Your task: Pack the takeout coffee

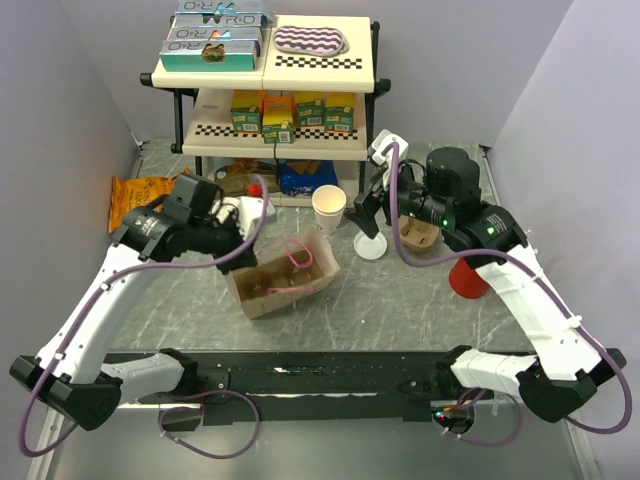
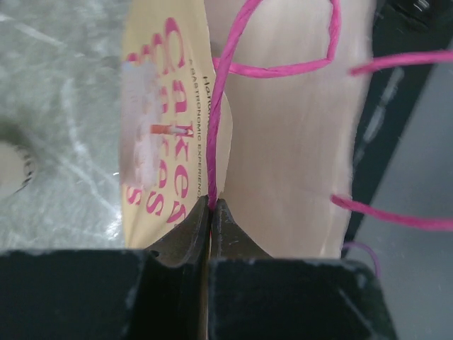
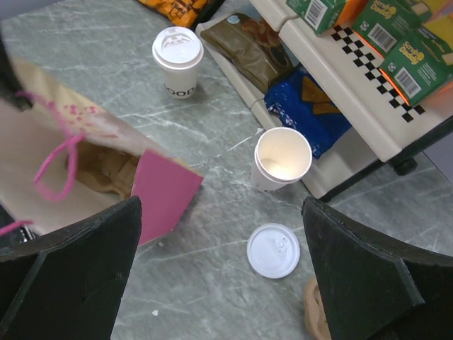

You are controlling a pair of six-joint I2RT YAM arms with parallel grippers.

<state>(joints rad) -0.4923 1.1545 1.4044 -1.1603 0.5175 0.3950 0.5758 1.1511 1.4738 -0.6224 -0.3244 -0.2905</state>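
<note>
The takeout coffee (image 3: 178, 59), a cream cup with a white lid, stands upright near the shelf's foot in the right wrist view, beyond the paper bag (image 3: 106, 159). In the top view the left arm hides it. The bag (image 1: 283, 276) has pink handles, lies tilted with its mouth open, and holds a brown insert. My left gripper (image 2: 211, 207) is shut on one pink handle (image 2: 219, 106) of the bag. My right gripper (image 3: 221, 212) hangs open and empty above the table, over a loose white lid (image 3: 273, 250).
A lidless cream cup (image 1: 328, 207) stands in front of the shelf (image 1: 275, 140), with the loose lid (image 1: 370, 246) beside it. A brown cup carrier (image 1: 420, 236) and a red cup (image 1: 466, 279) sit under the right arm. Snack bags (image 1: 140, 196) lie at the back left.
</note>
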